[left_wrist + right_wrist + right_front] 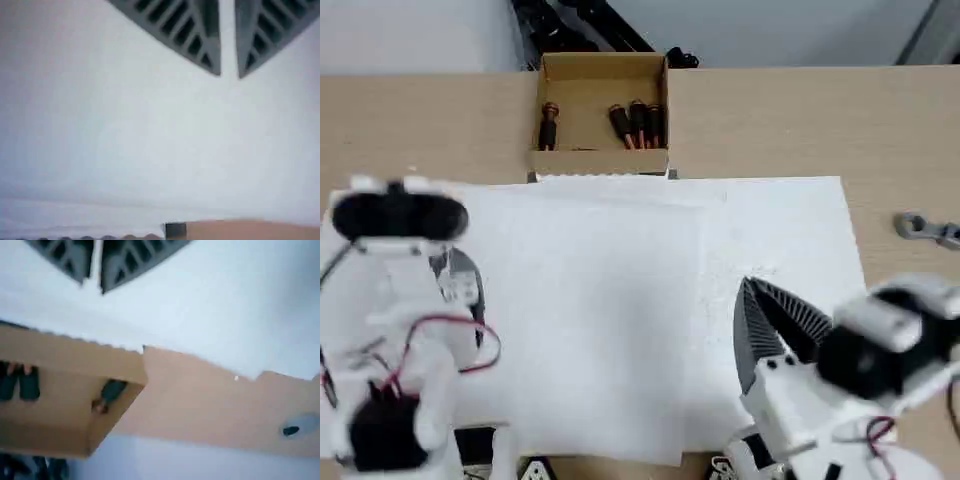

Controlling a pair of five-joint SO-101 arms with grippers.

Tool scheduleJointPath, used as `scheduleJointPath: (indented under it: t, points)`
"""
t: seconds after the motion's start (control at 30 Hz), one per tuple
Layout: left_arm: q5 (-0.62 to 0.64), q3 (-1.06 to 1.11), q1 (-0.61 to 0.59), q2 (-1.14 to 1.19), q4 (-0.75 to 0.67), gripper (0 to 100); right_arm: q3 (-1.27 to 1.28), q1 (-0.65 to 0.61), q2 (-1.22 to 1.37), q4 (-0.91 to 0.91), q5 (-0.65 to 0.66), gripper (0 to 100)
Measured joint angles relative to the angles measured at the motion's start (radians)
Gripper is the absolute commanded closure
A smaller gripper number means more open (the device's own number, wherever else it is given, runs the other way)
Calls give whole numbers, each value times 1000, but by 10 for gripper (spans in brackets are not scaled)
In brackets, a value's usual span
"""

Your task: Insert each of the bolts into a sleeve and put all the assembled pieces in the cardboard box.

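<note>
The cardboard box [600, 161] stands at the table's far edge. Inside lie black sleeves with orange bolts: one piece [548, 126] on its left side and three pieces [638, 123] on its right. In the right wrist view the box [60, 362] shows with pieces [108, 393] in it. My right gripper [746, 285] [93, 286] hangs shut and holding nothing over the white sheet [620, 300], near its front right. My left gripper [229, 75] is shut over the sheet's left part, nothing between its fingers.
A metal tool [923, 228] lies on the bare wooden table [900, 130] at the right edge. Dark equipment [570, 25] sits behind the box. The white sheet covers the middle of the table between the two arms.
</note>
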Motion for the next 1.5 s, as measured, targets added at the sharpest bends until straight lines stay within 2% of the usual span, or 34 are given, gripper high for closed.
scheduleJointPath:
  t: [0.17, 0.3, 0.57, 0.8, 1.0, 1.13, 1.5]
  points:
    - [-61, 250, 0, -258, -101, 995, 407, 0, -292, -164, 75, 995]
    - [-69, 364, -49, -407, -184, 995, 563, 37, -295, -236, 77, 995]
    - [-74, 657, -206, -439, -319, 995, 876, 150, -302, -330, 83, 995]
    - [-74, 893, -215, -439, -411, 995, 1057, 150, -315, -397, 86, 991]
    - [-74, 922, -215, -437, -430, 995, 1250, 152, -299, -439, 86, 991]
    - [-74, 922, -215, -439, -431, 995, 1255, 147, -301, -489, 86, 991]
    - [-74, 925, -215, -439, -431, 995, 1255, 155, -302, -491, 86, 991]
